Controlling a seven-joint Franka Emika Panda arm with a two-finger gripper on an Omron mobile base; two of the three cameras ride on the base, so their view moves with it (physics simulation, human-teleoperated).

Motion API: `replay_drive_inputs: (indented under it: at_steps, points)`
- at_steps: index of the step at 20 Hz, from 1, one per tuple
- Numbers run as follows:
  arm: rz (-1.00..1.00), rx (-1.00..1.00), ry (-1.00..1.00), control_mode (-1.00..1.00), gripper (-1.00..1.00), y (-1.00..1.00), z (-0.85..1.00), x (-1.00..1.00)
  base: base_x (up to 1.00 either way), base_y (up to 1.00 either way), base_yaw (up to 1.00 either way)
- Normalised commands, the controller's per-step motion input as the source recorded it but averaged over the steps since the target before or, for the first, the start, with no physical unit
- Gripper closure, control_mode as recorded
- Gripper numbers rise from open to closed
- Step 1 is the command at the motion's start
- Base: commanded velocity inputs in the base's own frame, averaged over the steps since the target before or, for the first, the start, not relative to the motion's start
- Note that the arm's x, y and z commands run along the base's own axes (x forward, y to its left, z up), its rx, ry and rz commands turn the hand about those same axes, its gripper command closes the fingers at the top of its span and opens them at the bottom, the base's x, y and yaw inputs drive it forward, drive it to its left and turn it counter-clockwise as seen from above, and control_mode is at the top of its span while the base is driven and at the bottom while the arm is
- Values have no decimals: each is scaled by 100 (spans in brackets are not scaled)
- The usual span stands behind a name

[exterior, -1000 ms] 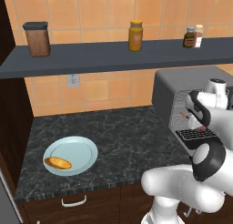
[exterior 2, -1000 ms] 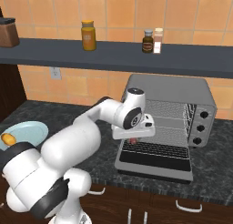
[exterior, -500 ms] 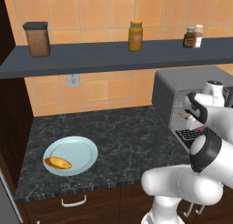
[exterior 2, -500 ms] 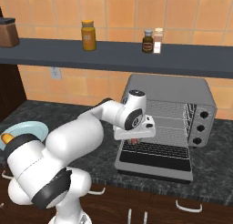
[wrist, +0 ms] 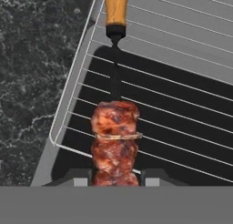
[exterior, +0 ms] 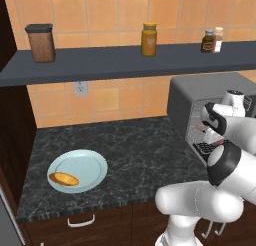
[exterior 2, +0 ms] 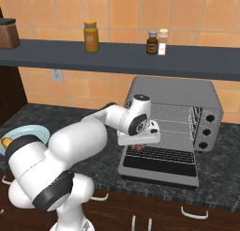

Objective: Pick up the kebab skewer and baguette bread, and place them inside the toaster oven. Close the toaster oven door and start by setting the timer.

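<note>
Skewer point(wrist: 114, 141): reddish-brown meat, dark stick, orange-tan handle. Baguette point(exterior: 63, 178) golden-orange on pale blue plate point(exterior: 90, 166). Oven point(exterior 2: 176, 96) grey. Counter point(exterior: 130, 145) black, white-speckled marble. Wall tiles point(exterior: 115, 12) orange.

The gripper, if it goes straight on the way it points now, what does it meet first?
Most likely the wire rack of the toaster oven, just beyond the kebab skewer between the gripper fingers; depth is unclear.

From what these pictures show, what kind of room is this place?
A kitchen, rendered rather than real: a dark stone counter with a toaster oven on it, a shelf of jars before a tiled wall, and a plate holding baguette bread.
</note>
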Motion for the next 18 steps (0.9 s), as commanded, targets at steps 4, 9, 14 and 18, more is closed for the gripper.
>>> replay_drive_inputs:
  at_steps: [4,9,14,18]
  points:
    - [0,0,0,-100,-100,0,-1,0,0,0,0]
    - [0,0,0,-100,-100,0,13,-1,0,0,0]
    - [0,0,-1,-100,-100,8,64,-43,0,0,0]
    - [-3,0,0,-100,-100,61,21,-92,0,0,0]
